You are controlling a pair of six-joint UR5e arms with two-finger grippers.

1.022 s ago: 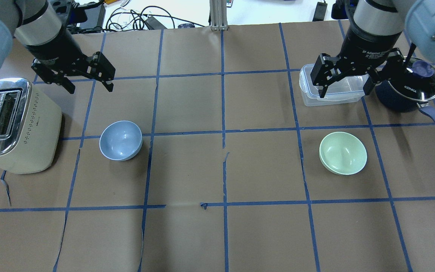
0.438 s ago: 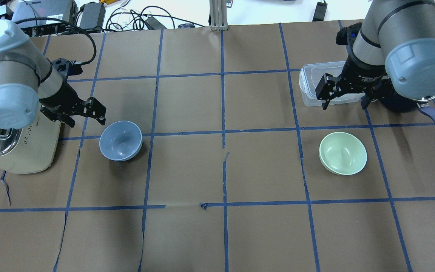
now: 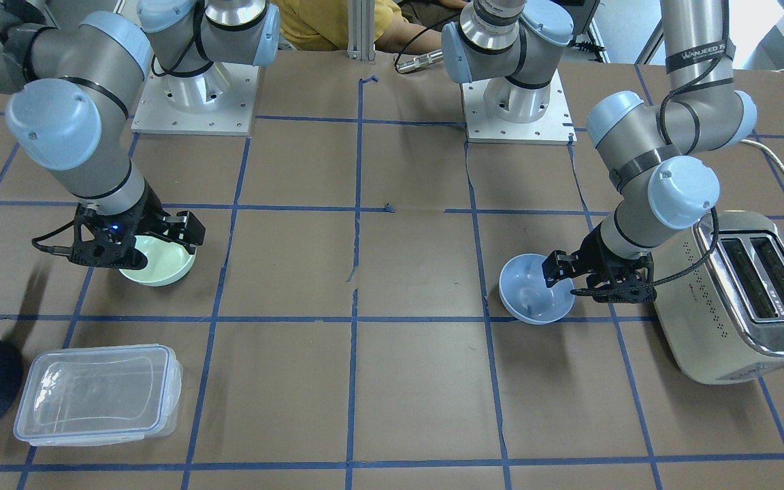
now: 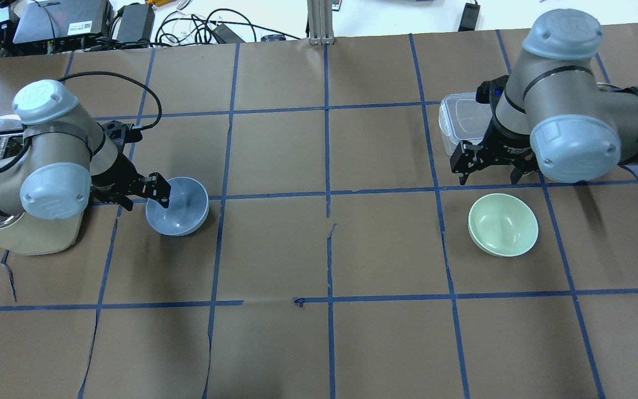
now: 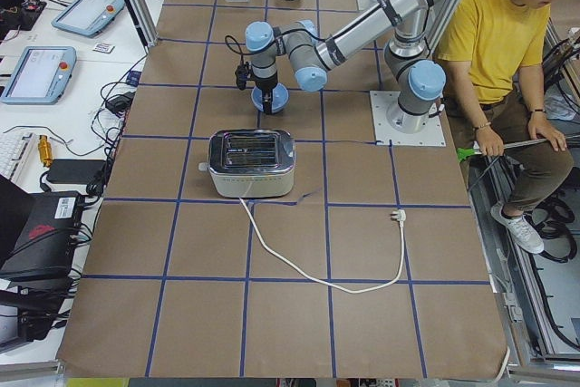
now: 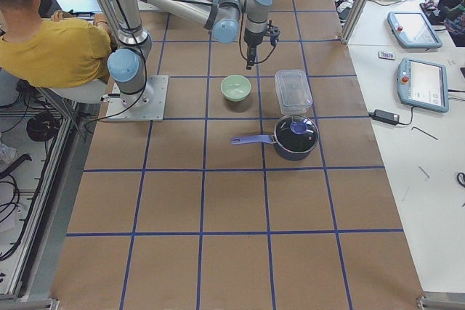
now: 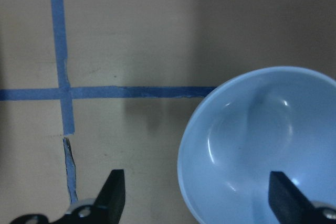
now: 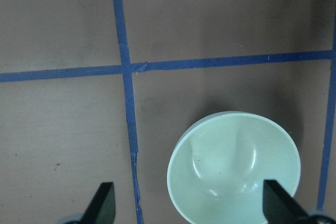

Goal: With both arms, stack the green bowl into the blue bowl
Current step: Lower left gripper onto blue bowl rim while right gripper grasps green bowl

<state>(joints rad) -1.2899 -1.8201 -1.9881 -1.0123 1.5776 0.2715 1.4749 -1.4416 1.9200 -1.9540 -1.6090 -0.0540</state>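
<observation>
Left gripper straddles glossy blue bowl (smooth round rim).

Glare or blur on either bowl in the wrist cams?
Left wrist view: blue bowl reasonably sharp, a few small glints inside, nothing washed out. Right wrist view: green bowl sharp, streaky highlights inside, dark shadow hugging one edge.

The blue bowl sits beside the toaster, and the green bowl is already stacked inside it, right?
No. The blue bowl sits beside the toaster, but the green bowl stands alone across the table, not inside it; the overhead view shows this.
</observation>
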